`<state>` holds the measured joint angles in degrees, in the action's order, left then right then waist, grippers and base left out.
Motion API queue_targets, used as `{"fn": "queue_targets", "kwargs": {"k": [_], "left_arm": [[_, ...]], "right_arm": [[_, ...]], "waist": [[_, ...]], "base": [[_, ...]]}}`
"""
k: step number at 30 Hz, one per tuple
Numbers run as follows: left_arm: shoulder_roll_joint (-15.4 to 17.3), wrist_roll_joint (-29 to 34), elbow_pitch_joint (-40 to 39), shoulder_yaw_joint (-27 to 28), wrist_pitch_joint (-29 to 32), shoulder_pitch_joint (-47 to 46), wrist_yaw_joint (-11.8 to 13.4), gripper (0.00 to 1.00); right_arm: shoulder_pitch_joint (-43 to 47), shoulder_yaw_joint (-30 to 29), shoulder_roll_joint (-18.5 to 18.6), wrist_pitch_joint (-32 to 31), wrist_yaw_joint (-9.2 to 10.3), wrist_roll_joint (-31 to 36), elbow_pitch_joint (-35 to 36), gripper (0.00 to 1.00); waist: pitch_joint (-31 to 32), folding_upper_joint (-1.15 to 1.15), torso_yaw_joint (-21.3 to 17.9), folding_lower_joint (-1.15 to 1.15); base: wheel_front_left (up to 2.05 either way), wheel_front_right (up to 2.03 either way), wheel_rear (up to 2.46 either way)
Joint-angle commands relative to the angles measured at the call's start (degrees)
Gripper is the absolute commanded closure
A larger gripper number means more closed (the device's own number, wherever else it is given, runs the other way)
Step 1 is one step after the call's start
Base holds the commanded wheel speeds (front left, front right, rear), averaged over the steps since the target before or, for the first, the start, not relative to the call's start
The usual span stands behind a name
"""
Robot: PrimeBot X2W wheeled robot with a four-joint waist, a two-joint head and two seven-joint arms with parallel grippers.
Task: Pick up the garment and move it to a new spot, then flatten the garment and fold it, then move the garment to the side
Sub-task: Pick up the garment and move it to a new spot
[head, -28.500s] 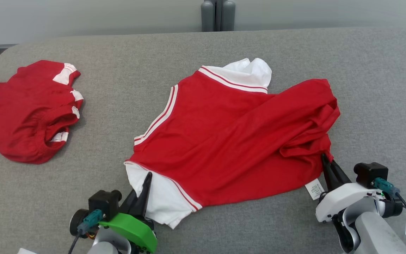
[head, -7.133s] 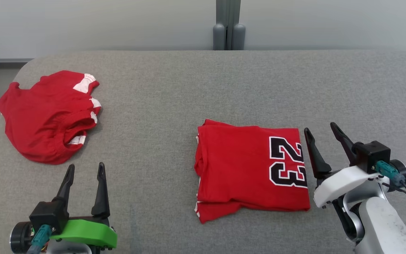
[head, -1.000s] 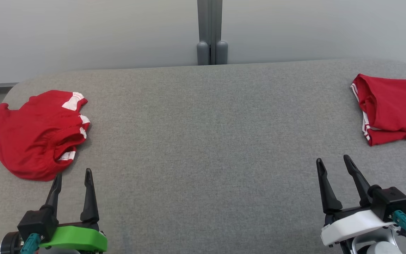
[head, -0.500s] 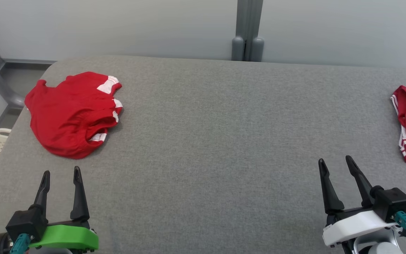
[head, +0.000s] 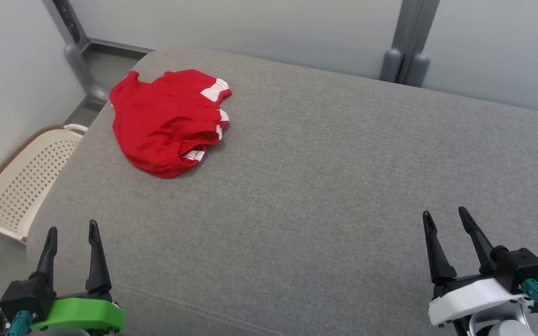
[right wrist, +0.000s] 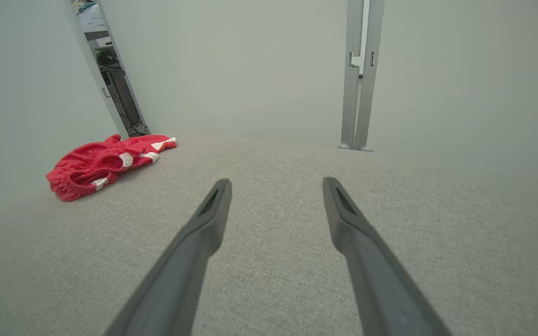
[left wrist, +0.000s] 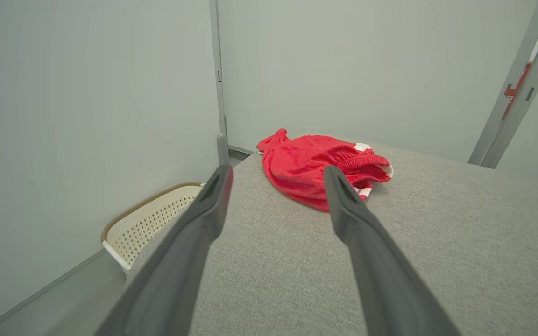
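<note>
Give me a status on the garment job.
Done: the jersey seen earlier was folded and set off to the right. In hand: nothing; left gripper and right gripper are open and empty. Left: the crumpled red shorts on the grey table lie untouched, not flattened or folded.

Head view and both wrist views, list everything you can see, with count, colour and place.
Crumpled fabric garment: one, red with white trim, far left of the surface.
Padded fabric surface: one, grey, under the garment.
Perforated plastic basket: one, cream with a brown rim, down beside the surface's left edge.
Metal posts: two, grey, by the walls behind the surface.
Left gripper: one, dark fingers, green mount, open, lower left.
Right gripper: one, dark fingers, white mount, open, lower right.
</note>
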<state>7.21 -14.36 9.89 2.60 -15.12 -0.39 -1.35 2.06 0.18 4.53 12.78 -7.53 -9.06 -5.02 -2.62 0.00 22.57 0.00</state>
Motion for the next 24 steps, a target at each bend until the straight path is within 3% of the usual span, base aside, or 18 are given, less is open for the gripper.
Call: {"fn": "queue_targets", "kwargs": {"k": [1,12,24], "left_arm": [[0.1,-0.4,0.0,0.3,0.0,1.0,0.2,0.0],[-0.4,-0.4,-0.1,0.8,0.0,1.3,0.2,0.0],[-0.3,-0.2,0.1,1.8,0.0,-0.7,-0.1,0.0]], "right_arm": [[-0.2,0.0,0.3,0.2,0.11,-0.1,-0.2,0.0],[-0.6,0.2,0.6,-0.3,0.11,0.3,-0.2,0.0],[-1.3,0.2,1.5,-1.0,0.1,0.4,0.5,0.0]], "waist": [[-0.5,0.0,3.3,0.0],[-0.9,0.0,6.8,0.0],[-2.3,0.0,5.0,0.0]], "base": [[0.0,0.0,0.0],[0.0,0.0,0.0],[0.0,0.0,0.0]]}}
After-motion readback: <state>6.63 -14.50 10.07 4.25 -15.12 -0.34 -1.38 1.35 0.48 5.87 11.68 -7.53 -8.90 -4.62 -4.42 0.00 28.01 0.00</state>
